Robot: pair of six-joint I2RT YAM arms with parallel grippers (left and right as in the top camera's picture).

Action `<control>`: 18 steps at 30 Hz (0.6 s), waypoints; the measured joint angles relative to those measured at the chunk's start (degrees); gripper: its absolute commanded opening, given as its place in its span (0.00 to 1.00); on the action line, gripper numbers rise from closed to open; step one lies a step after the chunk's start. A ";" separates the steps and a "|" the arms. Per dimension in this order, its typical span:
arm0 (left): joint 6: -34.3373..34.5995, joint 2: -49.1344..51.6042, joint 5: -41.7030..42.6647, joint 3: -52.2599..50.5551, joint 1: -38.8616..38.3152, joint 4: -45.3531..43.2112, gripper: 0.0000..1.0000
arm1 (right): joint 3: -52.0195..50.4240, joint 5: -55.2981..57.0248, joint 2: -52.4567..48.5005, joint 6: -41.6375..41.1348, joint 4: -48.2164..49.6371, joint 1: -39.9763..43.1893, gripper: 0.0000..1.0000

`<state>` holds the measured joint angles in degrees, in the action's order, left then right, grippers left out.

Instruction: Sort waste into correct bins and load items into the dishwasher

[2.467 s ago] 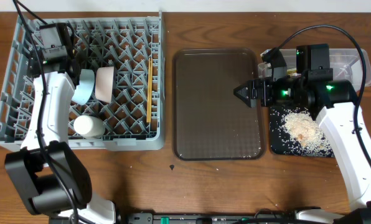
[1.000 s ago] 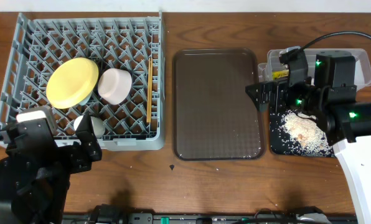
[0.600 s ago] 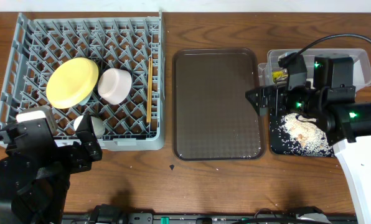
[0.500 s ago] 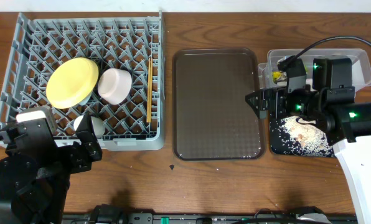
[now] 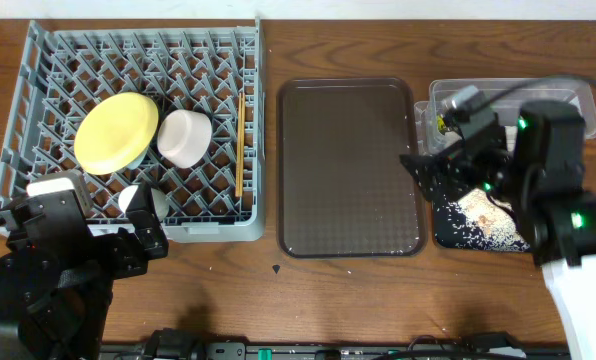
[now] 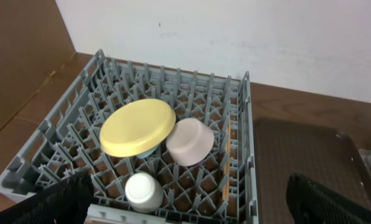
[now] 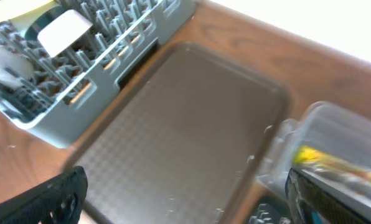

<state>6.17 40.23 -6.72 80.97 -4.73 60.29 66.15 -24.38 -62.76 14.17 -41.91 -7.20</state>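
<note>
We see that the right gripper (image 5: 420,170) has lifted off the black tray (image 5: 448,236), just right of the serving tray (image 5: 350,165), jaws spread and empty, with the rice (image 5: 483,212) left inside. The left gripper (image 6: 188,190) gapes too; the plate (image 5: 116,132) and chopsticks (image 5: 239,145) sit in the dish rack (image 5: 38,120), left of the serving tray. We judge little remains.

Dish rack (image 5: 210,231) across all three views
</note>
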 measured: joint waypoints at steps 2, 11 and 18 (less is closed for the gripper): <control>0.00 0.00 0.02 0.00 0.00 0.02 0.99 | -4.96 1.11 5.38 1.11 6.86 0.00 0.99; 0.00 0.07 0.20 -0.02 0.00 0.02 0.99 | -36.28 2.64 27.30 2.82 28.68 3.82 0.99; 0.00 0.07 0.20 -0.02 0.00 -0.02 0.98 | -55.45 3.21 45.07 2.91 32.13 3.98 0.99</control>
<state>6.17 40.29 -6.52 80.95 -4.73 60.27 10.70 -21.17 -17.69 17.08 -9.78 -3.22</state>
